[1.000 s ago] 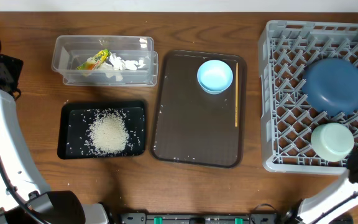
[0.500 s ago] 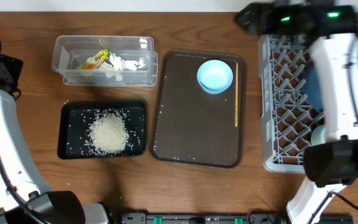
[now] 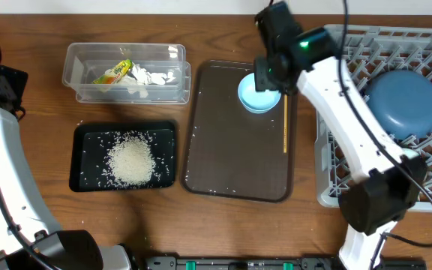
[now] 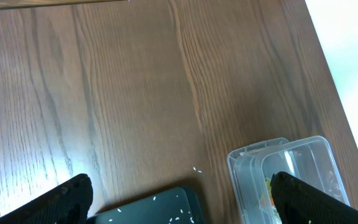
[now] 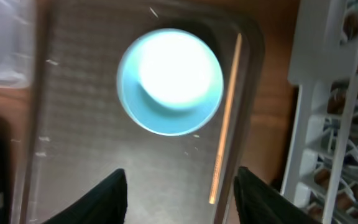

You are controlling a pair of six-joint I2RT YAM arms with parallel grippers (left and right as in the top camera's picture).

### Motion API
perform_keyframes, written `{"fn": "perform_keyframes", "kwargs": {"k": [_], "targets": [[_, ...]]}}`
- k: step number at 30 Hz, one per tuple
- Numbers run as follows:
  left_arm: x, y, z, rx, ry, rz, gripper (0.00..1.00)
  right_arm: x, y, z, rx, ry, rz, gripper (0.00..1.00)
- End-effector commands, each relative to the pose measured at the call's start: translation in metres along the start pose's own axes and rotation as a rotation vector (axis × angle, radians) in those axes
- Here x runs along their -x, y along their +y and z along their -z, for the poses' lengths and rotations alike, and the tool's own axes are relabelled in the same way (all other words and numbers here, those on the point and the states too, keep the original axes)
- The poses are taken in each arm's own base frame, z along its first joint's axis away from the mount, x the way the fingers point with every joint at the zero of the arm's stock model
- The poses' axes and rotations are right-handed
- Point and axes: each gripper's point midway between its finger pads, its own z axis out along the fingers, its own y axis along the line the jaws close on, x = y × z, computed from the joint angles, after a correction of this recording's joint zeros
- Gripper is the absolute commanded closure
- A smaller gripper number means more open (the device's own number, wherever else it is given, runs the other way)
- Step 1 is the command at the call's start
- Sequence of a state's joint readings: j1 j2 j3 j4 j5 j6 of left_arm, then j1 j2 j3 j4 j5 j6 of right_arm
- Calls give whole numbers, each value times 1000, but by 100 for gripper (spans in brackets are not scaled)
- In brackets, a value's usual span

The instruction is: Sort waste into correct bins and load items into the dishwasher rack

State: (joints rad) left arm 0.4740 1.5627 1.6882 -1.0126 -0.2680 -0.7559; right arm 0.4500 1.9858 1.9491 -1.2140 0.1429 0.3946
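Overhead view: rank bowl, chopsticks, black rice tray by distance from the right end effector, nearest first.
1. The bowl, on the brown tray, partly beneath the right end effector.
2. The chopsticks, along that tray's right edge.
3. The black tray, far left, holding rice.

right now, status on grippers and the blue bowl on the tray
Right gripper open over light blue bowl on brown tray. Left gripper open, empty, over table. Chopsticks beside bowl, apart.
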Motion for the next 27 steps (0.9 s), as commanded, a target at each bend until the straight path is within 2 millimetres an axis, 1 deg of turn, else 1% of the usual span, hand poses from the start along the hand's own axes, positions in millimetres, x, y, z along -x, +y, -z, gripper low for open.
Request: {"fn": "perform_keyframes", "kwargs": {"k": [1, 4, 6, 13, 16, 19, 20, 22, 23, 27], "targets": [[0, 2, -1, 8, -2, 1, 7, -22, -15, -36, -94, 85, -50, 51], [0, 2, -1, 8, -2, 1, 7, -44, -14, -54, -68, 164, -51, 52], [0, 2, -1, 8, -2, 1, 7, -54, -15, -65, -65, 193, -52, 51], [0, 2, -1, 8, -2, 1, 7, -79, -23, -96, -86, 228, -47, 49], [0, 2, -1, 8, -2, 2, 7, -82, -29, -108, -86, 220, -64, 47], [0, 2, -1, 8, -2, 1, 7, -81, -40, -120, -71, 212, -86, 47], [0, 2, -1, 8, -2, 1, 7, -80, -39, -123, -41, 214, -71, 47], [0, 2, -1, 8, -2, 1, 7, -79, -29, -128, 83, 220, 27, 47], [0, 2, -1, 8, -2, 1, 7, -79, -26, -130, 117, 217, 53, 47], [0, 2, -1, 8, -2, 1, 7, -76, -33, -133, 133, 208, 40, 47]]}}
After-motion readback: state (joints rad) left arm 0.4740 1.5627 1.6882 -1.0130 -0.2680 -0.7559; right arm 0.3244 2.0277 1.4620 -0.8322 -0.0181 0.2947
